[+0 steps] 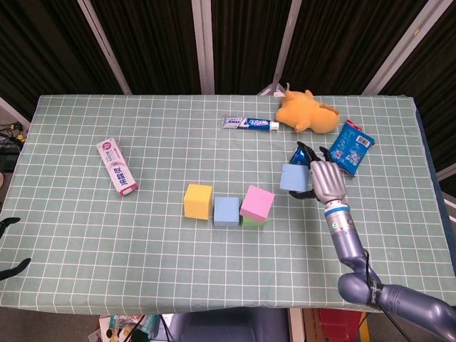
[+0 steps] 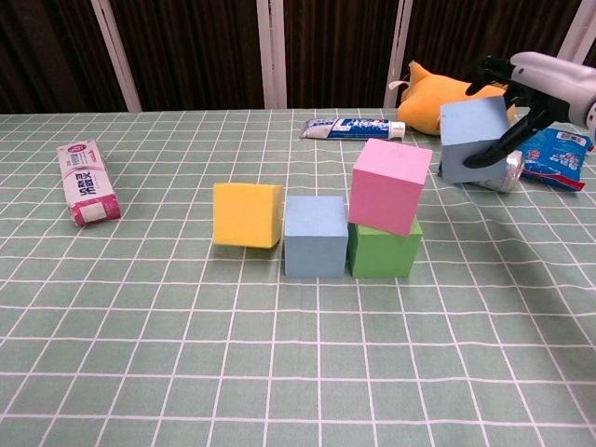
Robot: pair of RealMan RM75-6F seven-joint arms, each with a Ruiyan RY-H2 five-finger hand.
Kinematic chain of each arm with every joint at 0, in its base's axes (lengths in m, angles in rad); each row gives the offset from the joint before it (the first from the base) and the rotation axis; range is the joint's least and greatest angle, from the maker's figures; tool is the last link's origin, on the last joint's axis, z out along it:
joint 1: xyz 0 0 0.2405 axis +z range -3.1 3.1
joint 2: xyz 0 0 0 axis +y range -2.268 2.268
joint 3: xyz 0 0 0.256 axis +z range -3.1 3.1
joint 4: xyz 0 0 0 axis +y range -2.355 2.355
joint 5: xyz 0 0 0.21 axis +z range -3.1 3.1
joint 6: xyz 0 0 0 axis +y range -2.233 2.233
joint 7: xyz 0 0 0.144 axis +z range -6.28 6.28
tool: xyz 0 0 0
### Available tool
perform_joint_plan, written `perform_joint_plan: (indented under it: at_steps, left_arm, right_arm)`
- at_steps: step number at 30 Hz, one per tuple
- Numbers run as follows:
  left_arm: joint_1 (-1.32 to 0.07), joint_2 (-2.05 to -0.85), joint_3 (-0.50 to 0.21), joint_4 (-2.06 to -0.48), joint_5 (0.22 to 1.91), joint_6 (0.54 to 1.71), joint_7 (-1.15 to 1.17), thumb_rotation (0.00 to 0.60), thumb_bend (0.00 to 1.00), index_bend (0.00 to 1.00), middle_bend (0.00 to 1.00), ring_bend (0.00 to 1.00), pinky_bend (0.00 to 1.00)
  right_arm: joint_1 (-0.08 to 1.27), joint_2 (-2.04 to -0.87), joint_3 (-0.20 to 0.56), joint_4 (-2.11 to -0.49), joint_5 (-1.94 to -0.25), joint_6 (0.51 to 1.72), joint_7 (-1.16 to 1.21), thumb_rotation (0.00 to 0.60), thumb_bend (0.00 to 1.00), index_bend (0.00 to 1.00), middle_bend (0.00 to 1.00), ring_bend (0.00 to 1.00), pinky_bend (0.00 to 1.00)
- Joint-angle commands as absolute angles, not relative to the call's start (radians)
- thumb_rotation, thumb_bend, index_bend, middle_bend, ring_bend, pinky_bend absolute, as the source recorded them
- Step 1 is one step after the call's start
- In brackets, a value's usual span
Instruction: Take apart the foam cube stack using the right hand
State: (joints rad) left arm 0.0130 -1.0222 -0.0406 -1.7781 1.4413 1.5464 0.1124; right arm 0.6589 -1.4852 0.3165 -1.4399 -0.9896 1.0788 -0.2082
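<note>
The right hand (image 2: 533, 98) grips a light blue foam cube (image 2: 473, 140) between thumb and fingers and holds it lifted off the green checked table (image 2: 140, 354), in front of the blue can (image 1: 302, 154) and the snack packet (image 2: 559, 156). On the cloth lie a yellow cube (image 2: 247, 214), a second blue cube (image 2: 315, 236) and a green cube (image 2: 383, 252) touching it, with a pink cube (image 2: 390, 185) resting tilted on the green one. Only the dark fingertips of the left hand (image 1: 13, 246) show at the table's left edge, so whether it is open cannot be told
</note>
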Motion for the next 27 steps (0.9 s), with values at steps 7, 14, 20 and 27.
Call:
perform_joint_plan:
  at_steps: [7, 14, 20, 27]
  left_arm:
    - [0.005, -1.03, -0.046, -1.775, 1.427, 1.534, 0.126, 0.6, 0.13, 0.26, 0.0, 0.0, 0.0]
    - [0.003, -1.032, -0.05, -1.771, 1.419, 1.534, 0.128, 0.6, 0.13, 0.26, 0.0, 0.0, 0.0]
    - [-0.004, -1.033, -0.053, -1.77, 1.41, 1.522, 0.128, 0.6, 0.13, 0.26, 0.0, 0.0, 0.0]
    - [-0.003, -1.034, -0.056, -1.77, 1.404, 1.526, 0.126, 0.6, 0.13, 0.26, 0.0, 0.0, 0.0]
  right_arm:
    - [0.673, -1.53, 0.306, -1.367, -0.95, 1.026, -0.181, 0.6, 0.1, 0.04, 0.18, 0.63, 0.09]
    - [0.673, -1.557, 0.283, -1.279, -0.961, 1.027, -0.204, 0.6, 0.1, 0.04, 0.18, 0.63, 0.09]
    - [0.653, -1.532, 0.29, -1.259, -0.961, 1.033, -0.183, 0.6, 0.1, 0.04, 0.18, 0.63, 0.09]
    - [0.604, -1.466, 0.281, -1.261, -0.964, 1.026, -0.139, 0.6, 0.1, 0.04, 0.18, 0.63, 0.09]
